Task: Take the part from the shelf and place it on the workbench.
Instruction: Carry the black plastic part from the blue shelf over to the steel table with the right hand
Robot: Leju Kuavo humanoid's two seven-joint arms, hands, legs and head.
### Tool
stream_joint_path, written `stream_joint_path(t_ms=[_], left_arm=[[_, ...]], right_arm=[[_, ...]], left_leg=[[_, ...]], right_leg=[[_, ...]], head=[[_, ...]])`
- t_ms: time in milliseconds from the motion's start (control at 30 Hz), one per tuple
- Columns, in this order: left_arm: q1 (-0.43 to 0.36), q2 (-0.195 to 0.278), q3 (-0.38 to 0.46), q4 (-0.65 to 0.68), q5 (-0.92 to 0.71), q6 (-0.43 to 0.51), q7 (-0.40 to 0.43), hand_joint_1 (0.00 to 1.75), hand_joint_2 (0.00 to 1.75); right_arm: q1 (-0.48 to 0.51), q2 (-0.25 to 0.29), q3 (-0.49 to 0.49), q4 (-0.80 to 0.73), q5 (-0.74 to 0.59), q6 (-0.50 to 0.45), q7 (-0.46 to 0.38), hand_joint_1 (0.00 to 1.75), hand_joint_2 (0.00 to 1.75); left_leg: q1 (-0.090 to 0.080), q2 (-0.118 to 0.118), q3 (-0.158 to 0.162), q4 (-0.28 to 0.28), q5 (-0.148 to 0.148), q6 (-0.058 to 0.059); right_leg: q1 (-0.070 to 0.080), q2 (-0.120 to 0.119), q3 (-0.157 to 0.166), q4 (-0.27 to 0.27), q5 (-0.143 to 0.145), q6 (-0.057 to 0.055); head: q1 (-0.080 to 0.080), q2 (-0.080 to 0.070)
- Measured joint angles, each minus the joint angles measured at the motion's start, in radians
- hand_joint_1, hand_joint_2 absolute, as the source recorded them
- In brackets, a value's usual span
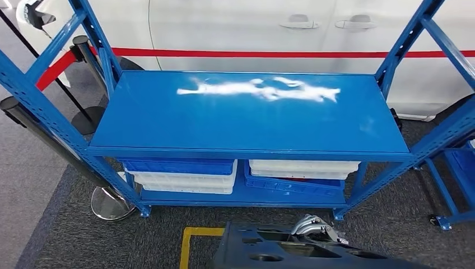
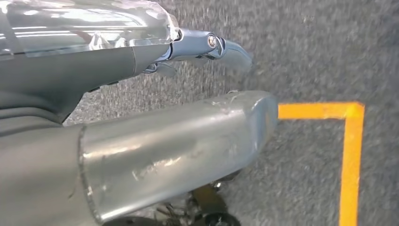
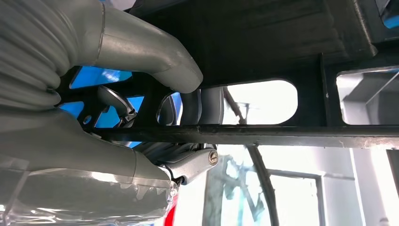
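Observation:
The part (image 1: 269,249) is a dark blue-black moulded panel with several cut-outs, low in the head view in front of the blue rack. My right hand (image 1: 312,225) grips its upper edge, its silver fingers curled over the rim. In the right wrist view my right hand (image 3: 61,122) presses its thumb on the black part (image 3: 263,42) and hooks its fingers through an opening. The rack's flat blue top (image 1: 246,120) is bare apart from white glare. My left hand (image 2: 141,117) hangs over grey carpet and holds nothing, with thumb and fingers apart.
White and blue bins (image 1: 185,176) are stacked on the rack's lower shelf. A stanchion base (image 1: 109,203) stands at the left leg, with a red belt behind. A white car (image 1: 269,28) is parked beyond. Yellow tape (image 1: 193,241) marks the carpet. Another blue rack (image 1: 456,174) stands right.

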Motion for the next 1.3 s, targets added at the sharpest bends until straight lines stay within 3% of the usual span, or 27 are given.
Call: stream_joint_path(t_ms=[33,67,133,200,267,300,367,400,433,467,533,600,667,733,767,833,900,933,967,1000,1033,1067,1133,1167,1233,1267,1300], left_arm=[[0.000,0.000,0.000,0.000,0.000,0.000,0.000,0.00,0.00],[0.000,0.000,0.001,0.000,0.000,0.000,0.000,0.00,0.00],[0.000,0.000,0.001,0.000,0.000,0.000,0.000,0.00,0.00],[-0.002,0.000,0.001,-0.001,0.000,-0.001,0.000,0.00,0.00],[-0.002,0.000,0.001,-0.001,-0.002,-0.002,0.000,0.00,0.00],[0.001,-0.001,0.002,-0.001,-0.002,-0.002,0.000,0.00,0.00],[0.006,-0.001,0.002,-0.001,-0.003,-0.003,0.001,0.00,0.00],[0.007,-0.001,0.002,-0.001,-0.002,-0.003,0.001,0.00,0.00],[0.007,0.000,0.002,-0.001,-0.002,-0.003,0.001,0.00,0.00],[0.007,0.001,0.002,-0.001,-0.001,-0.003,0.000,0.00,0.00],[0.005,0.002,0.002,-0.001,-0.001,-0.003,0.000,0.00,0.00],[0.002,0.003,0.002,-0.002,-0.002,-0.004,0.000,0.00,0.00],[0.000,0.004,0.002,-0.003,-0.003,-0.004,-0.001,0.00,0.00],[0.000,0.003,0.002,-0.003,-0.002,-0.004,-0.001,0.00,0.00],[0.000,0.002,0.002,-0.003,-0.002,-0.004,-0.001,0.00,0.00],[0.000,0.001,0.002,-0.003,-0.001,-0.004,-0.001,0.00,0.00],[0.002,0.001,0.002,-0.003,-0.002,-0.005,-0.001,0.00,0.00],[0.003,0.001,0.003,-0.003,-0.002,-0.005,-0.001,0.00,0.00],[0.003,0.001,0.003,-0.003,-0.003,-0.005,-0.001,0.00,0.00],[0.003,0.001,0.003,-0.003,-0.003,-0.005,-0.001,0.00,0.00],[0.002,0.001,0.003,-0.003,-0.003,-0.005,-0.001,0.00,0.00],[0.002,0.001,0.003,-0.003,-0.003,-0.005,-0.001,0.00,0.00],[0.000,0.000,0.003,-0.003,-0.003,-0.006,-0.001,0.00,0.00],[0.000,0.000,0.003,-0.003,-0.003,-0.006,-0.001,0.00,0.00],[0.001,0.000,0.003,-0.003,-0.003,-0.007,-0.001,0.00,0.00],[0.002,0.000,0.003,-0.003,-0.003,-0.007,0.000,0.00,0.00],[0.004,0.000,0.004,-0.003,-0.003,-0.008,0.000,0.00,0.00]], right_arm=[[0.001,0.000,-0.001,0.000,0.000,0.000,0.000,1.75,1.75],[0.000,0.000,-0.002,0.000,0.000,0.000,0.000,1.75,1.75],[0.001,0.001,-0.003,0.000,0.000,0.000,-0.001,1.75,1.75],[0.005,0.002,-0.005,0.000,-0.001,-0.001,-0.002,1.75,1.75],[0.008,0.004,-0.008,0.000,-0.002,-0.002,-0.002,1.75,1.75],[0.009,0.006,-0.009,0.000,-0.003,-0.002,-0.002,1.75,1.75],[0.010,0.009,-0.011,0.000,-0.004,-0.002,-0.001,1.75,1.75],[0.010,0.010,-0.011,0.000,-0.004,-0.002,-0.001,1.75,1.75],[0.011,0.010,-0.012,0.000,-0.004,-0.002,-0.001,1.75,1.75],[0.013,0.010,-0.014,0.000,-0.005,-0.002,-0.001,1.75,1.75],[0.016,0.011,-0.017,0.000,-0.006,-0.001,0.000,1.75,1.75],[0.018,0.014,-0.020,0.000,-0.007,-0.001,0.000,1.75,1.75],[0.018,0.016,-0.021,0.000,-0.007,-0.001,0.000,1.75,1.75],[0.020,0.016,-0.023,-0.001,-0.007,-0.001,0.000,1.75,1.75],[0.022,0.017,-0.023,-0.001,-0.007,-0.001,0.000,1.75,1.75],[0.024,0.017,-0.026,-0.001,-0.007,-0.001,0.000,1.75,1.75],[0.025,0.017,-0.027,0.000,-0.007,-0.001,0.001,1.75,1.75],[0.025,0.017,-0.027,0.000,-0.007,-0.001,0.001,1.75,1.75],[0.026,0.017,-0.027,0.000,-0.007,-0.001,0.001,1.75,1.75],[0.026,0.017,-0.028,0.000,-0.007,-0.001,0.001,1.75,1.75],[0.026,0.017,-0.028,0.000,-0.007,-0.001,0.001,1.75,1.75],[0.026,0.017,-0.028,0.000,-0.007,-0.001,0.001,1.75,1.75],[0.026,0.017,-0.028,-0.001,-0.007,-0.001,0.001,1.75,1.75],[0.026,0.017,-0.028,-0.001,-0.007,-0.001,0.001,1.75,1.75],[0.029,0.018,-0.030,-0.001,-0.007,-0.001,0.001,1.75,1.75],[0.030,0.018,-0.030,-0.001,-0.007,-0.001,0.001,1.75,1.75],[0.032,0.019,-0.031,-0.001,-0.007,-0.002,0.001,1.75,1.75]], left_leg=[[0.000,0.008,-0.014,0.010,0.005,-0.005],[0.000,0.015,-0.026,0.020,0.009,-0.010],[-0.002,0.028,-0.036,0.032,0.018,-0.024],[-0.001,0.044,-0.038,0.031,0.032,-0.039],[0.005,0.021,-0.050,0.048,0.008,-0.054],[0.006,-0.004,-0.060,0.077,-0.032,-0.060],[0.008,-0.056,-0.083,0.185,-0.143,-0.064],[0.007,-0.066,-0.090,0.244,-0.179,-0.063],[0.006,-0.070,-0.086,0.284,-0.188,-0.061],[0.005,-0.071,-0.070,0.294,-0.172,-0.057],[0.001,-0.075,0.010,0.214,-0.114,-0.044],[-0.006,-0.085,0.115,0.066,-0.108,-0.029],[-0.014,-0.091,0.162,-0.017,-0.124,-0.019],[-0.014,-0.085,0.153,-0.028,-0.105,-0.010],[-0.012,-0.080,0.144,-0.032,-0.092,-0.002],[-0.008,-0.070,0.118,-0.036,-0.064,0.009],[-0.009,-0.061,0.084,-0.033,-0.039,0.012],[-0.009,-0.057,0.067,-0.030,-0.027,0.011],[-0.009,-0.053,0.048,-0.025,-0.017,0.009],[-0.009,-0.049,0.030,-0.018,-0.007,0.005],[-0.008,-0.047,0.011,-0.010,0.001,0.001],[-0.009,-0.046,-0.005,0.000,0.008,-0.003],[-0.010,-0.044,-0.027,0.015,0.021,-0.014],[-0.010,-0.043,-0.033,0.018,0.029,-0.021],[-0.008,-0.043,-0.039,0.019,0.042,-0.035],[-0.006,-0.047,-0.045,0.027,0.030,-0.041],[-0.004,-0.053,-0.055,0.050,-0.002,-0.047]], right_leg=[[-0.003,-0.019,0.050,-0.061,0.019,0.003],[-0.001,-0.040,0.103,-0.134,0.020,0.003],[0.006,-0.067,0.165,-0.233,-0.004,-0.009],[0.012,-0.056,0.159,-0.251,-0.002,-0.031],[0.012,-0.044,0.137,-0.253,0.021,-0.052],[0.011,-0.038,0.122,-0.255,0.035,-0.062],[0.014,-0.024,0.089,-0.254,0.061,-0.073],[0.017,-0.017,0.073,-0.253,0.074,-0.076],[0.020,-0.010,0.055,-0.250,0.087,-0.077],[0.023,-0.004,0.038,-0.247,0.098,-0.077],[0.026,0.006,0.006,-0.240,0.120,-0.075],[0.029,0.013,-0.013,-0.232,0.138,-0.068],[0.028,0.016,-0.017,-0.233,0.157,-0.056],[0.025,0.019,-0.019,-0.239,0.170,-0.043],[0.023,0.019,-0.025,-0.230,0.154,-0.037],[0.018,0.017,-0.047,-0.158,0.059,-0.028],[0.013,0.014,-0.071,-0.031,-0.035,-0.018],[0.011,0.013,-0.074,0.020,-0.046,-0.013],[0.009,0.012,-0.065,0.047,-0.033,-0.010],[0.007,0.011,-0.039,0.039,-0.004,-0.008],[0.005,0.008,0.005,-0.003,0.023,-0.008],[0.005,0.004,0.062,-0.070,0.033,-0.010],[0.009,-0.003,0.159,-0.208,0.008,-0.021],[0.013,-0.005,0.180,-0.246,-0.007,-0.029],[0.015,-0.005,0.173,-0.262,-0.001,-0.047],[0.014,-0.006,0.164,-0.263,0.009,-0.057],[0.012,-0.006,0.153,-0.265,0.021,-0.066]], head=[[0.000,0.000],[0.000,0.000],[-0.001,0.000],[-0.003,0.000],[-0.003,0.000],[-0.005,0.000],[-0.008,0.000],[-0.010,0.000],[-0.011,0.000],[-0.011,0.000],[-0.012,0.000],[-0.011,0.000],[-0.013,0.000],[-0.018,0.000],[-0.019,0.000],[-0.012,0.000],[-0.007,0.000],[-0.006,0.000],[-0.006,0.000],[-0.006,0.000],[-0.005,0.000],[-0.006,0.000],[-0.006,0.000],[-0.006,0.000],[-0.004,0.000],[-0.004,0.000],[-0.006,0.000]])
